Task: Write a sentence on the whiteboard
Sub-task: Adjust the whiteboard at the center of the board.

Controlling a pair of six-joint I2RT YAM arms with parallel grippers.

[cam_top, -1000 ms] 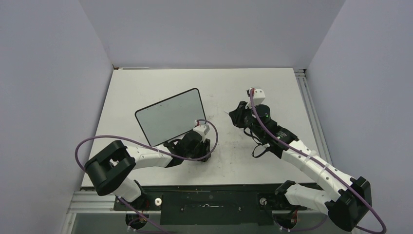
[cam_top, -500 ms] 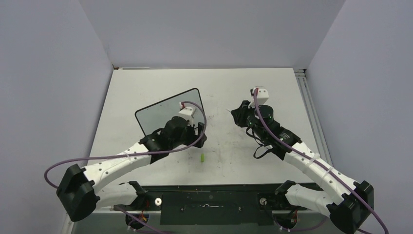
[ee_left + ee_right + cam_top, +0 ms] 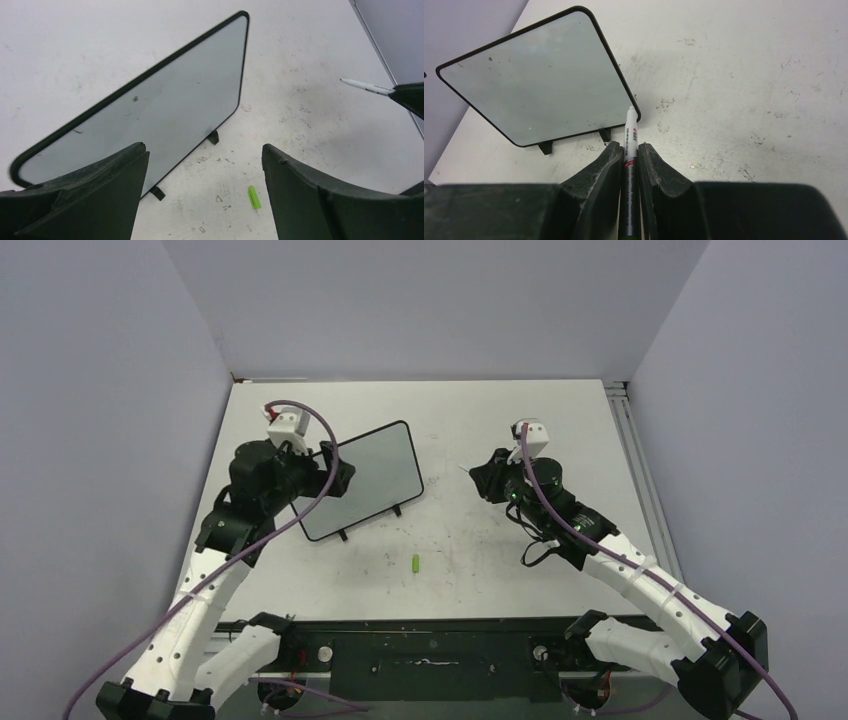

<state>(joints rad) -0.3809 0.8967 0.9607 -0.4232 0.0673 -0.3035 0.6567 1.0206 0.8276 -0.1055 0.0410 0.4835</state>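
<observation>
As right tool [image 3: 626, 150] pinches marker [image 3: 630, 125], left tool [image 3: 204, 148] gapes

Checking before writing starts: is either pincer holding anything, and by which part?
The right pincer grips the marker by its barrel, tip end sticking out. The left pincer is open, holding nothing.

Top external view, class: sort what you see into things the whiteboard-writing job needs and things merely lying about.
Job:
whiteboard, blank
marker, clamped in the right gripper
left gripper, open

Lying about:
small green cap on the table, apart from the board
</observation>
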